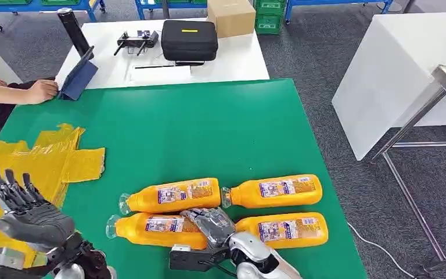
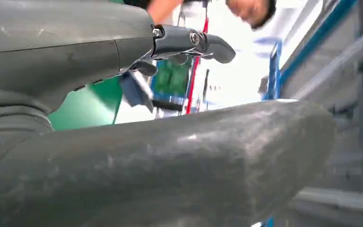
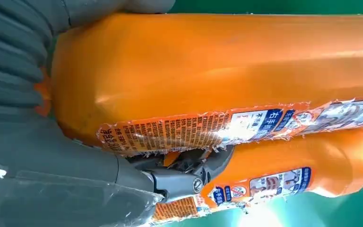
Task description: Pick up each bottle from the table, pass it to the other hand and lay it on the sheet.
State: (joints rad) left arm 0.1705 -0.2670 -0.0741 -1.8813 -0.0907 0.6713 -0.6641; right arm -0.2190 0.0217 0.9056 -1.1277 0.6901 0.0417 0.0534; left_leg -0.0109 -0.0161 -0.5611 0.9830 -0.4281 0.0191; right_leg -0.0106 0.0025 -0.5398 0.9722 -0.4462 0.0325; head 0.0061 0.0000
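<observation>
Four orange bottles lie on the green table (image 1: 197, 128): back left (image 1: 171, 196), back right (image 1: 276, 190), front left (image 1: 151, 228) and front right (image 1: 287, 228). My right hand (image 1: 212, 225) wraps around the base end of the front left bottle, which still rests on the table. The right wrist view shows that bottle (image 3: 217, 66) pressed into the palm, the fingers (image 3: 66, 179) under it and a neighbouring bottle (image 3: 312, 175) beyond. My left hand (image 1: 26, 212) hovers with fingers spread and nothing in it over the crumpled yellow sheet (image 1: 64, 157); its thumb (image 2: 170, 161) looms large in the left wrist view.
A person's hand (image 1: 38, 91) rests at the table's far left by a blue tablet (image 1: 78, 75). Behind on a white table stand a black case (image 1: 189, 39) and a cardboard box (image 1: 231, 16). A white table (image 1: 395, 70) and a metal frame (image 1: 441, 87) stand to the right.
</observation>
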